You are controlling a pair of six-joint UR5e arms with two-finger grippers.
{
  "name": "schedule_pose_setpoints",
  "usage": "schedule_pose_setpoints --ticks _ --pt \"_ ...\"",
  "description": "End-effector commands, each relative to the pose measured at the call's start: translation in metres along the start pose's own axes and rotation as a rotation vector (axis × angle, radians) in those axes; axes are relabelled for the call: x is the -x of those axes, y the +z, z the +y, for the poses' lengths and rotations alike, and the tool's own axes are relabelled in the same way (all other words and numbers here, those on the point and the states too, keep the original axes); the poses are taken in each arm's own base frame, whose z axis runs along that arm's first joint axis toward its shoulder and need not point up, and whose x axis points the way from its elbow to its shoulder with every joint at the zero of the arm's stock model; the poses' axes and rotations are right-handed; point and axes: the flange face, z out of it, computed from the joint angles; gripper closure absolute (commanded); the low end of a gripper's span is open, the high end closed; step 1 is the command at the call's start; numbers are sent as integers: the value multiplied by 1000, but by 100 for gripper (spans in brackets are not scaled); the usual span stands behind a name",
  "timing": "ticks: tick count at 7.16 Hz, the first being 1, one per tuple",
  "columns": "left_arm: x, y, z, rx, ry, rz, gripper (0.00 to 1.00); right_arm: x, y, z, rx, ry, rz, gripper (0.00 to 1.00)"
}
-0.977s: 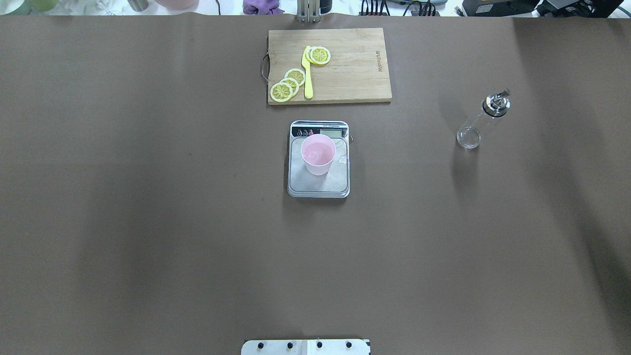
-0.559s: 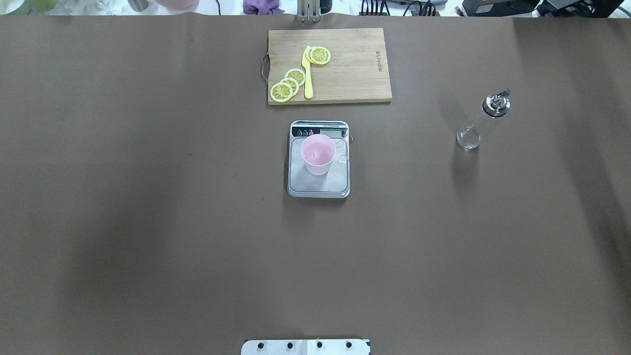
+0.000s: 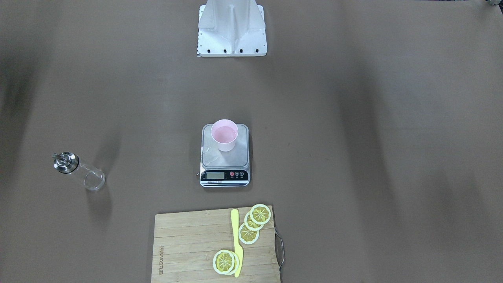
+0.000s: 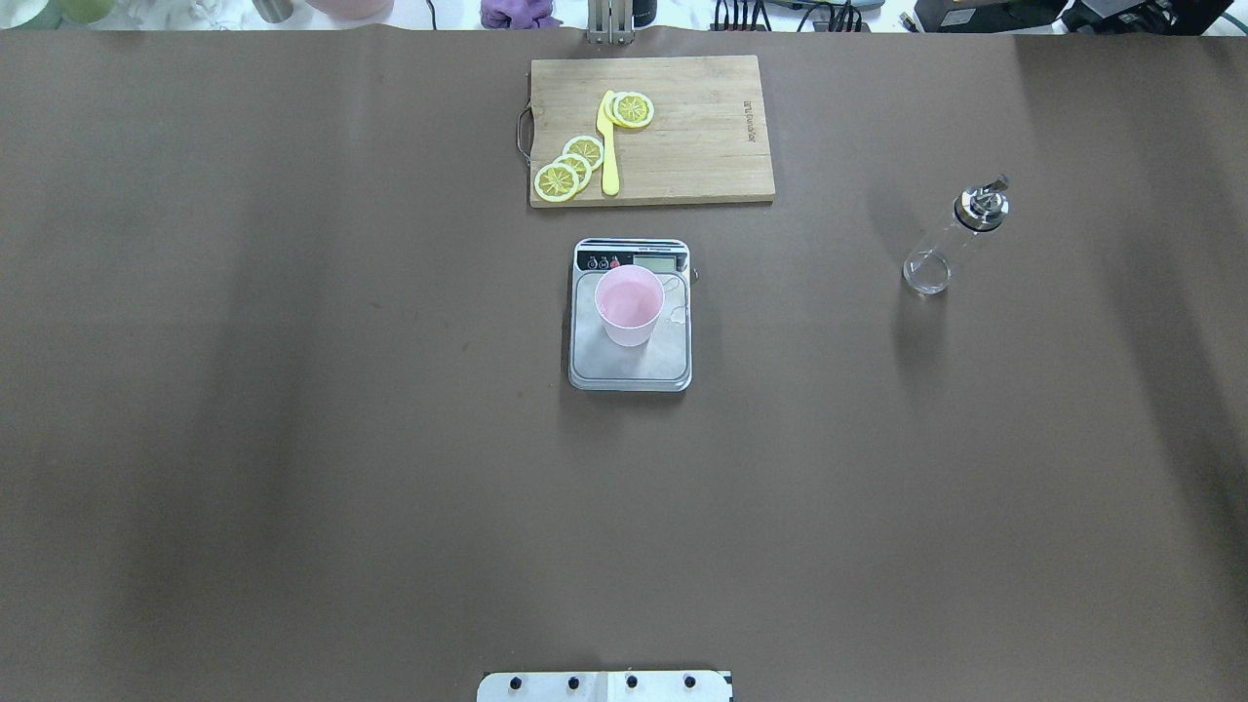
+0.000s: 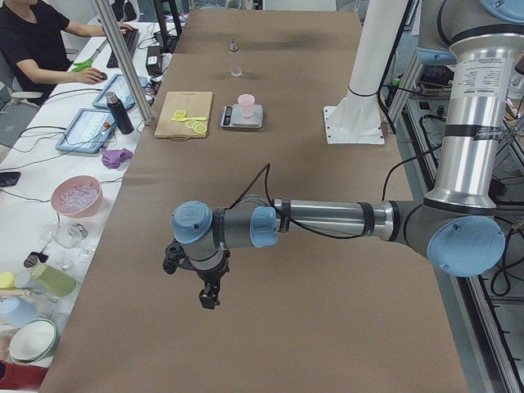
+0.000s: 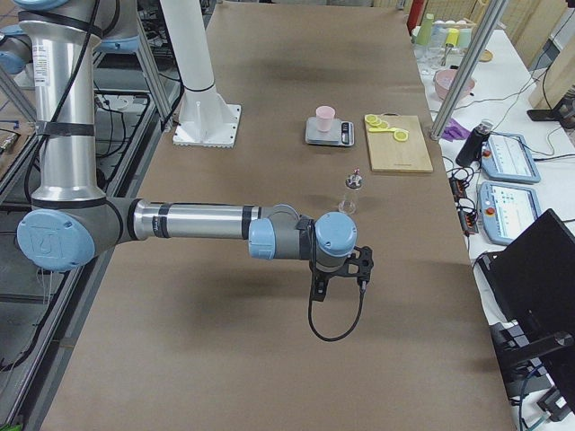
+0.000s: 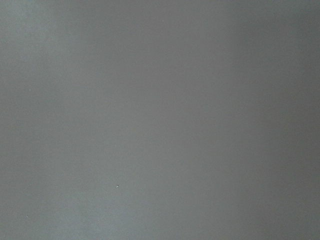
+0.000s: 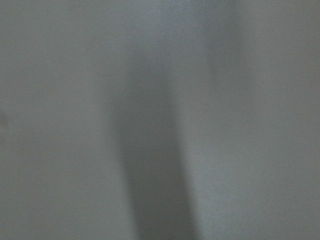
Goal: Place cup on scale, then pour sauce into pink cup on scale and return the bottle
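The pale pink cup (image 4: 629,304) stands upright on the silver scale (image 4: 630,369) at the table's middle, also in the front-facing view (image 3: 224,134). A small wet patch lies on the platform beside it. The clear bottle (image 4: 951,242) with a metal spout stands alone on the table's right side, on the left in the front-facing view (image 3: 80,173). My left gripper (image 5: 208,299) shows only in the exterior left view, my right gripper (image 6: 319,294) only in the exterior right view. Both hang over bare table, far from the cup and bottle. I cannot tell whether they are open or shut. Both wrist views show only table.
A wooden cutting board (image 4: 702,146) with lemon slices (image 4: 570,166) and a yellow knife (image 4: 609,146) lies just beyond the scale. The robot's white base (image 3: 232,27) stands at the near edge. Bowls and tablets sit on a side table (image 5: 78,196).
Shadows at the table's sides have shifted a little. The cup, scale and bottle have not moved.
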Motion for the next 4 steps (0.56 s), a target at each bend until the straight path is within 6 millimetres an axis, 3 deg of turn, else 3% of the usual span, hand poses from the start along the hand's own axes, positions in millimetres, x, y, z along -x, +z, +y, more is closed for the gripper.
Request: schedule_pose_setpoints --ticks 1,4 --pt "2 2 0 -5 4 -1 1 6 -37 18 40 -12 69 0" --pt "2 2 -1 -10 11 -2 1 -15 -27 22 67 12 73 0"
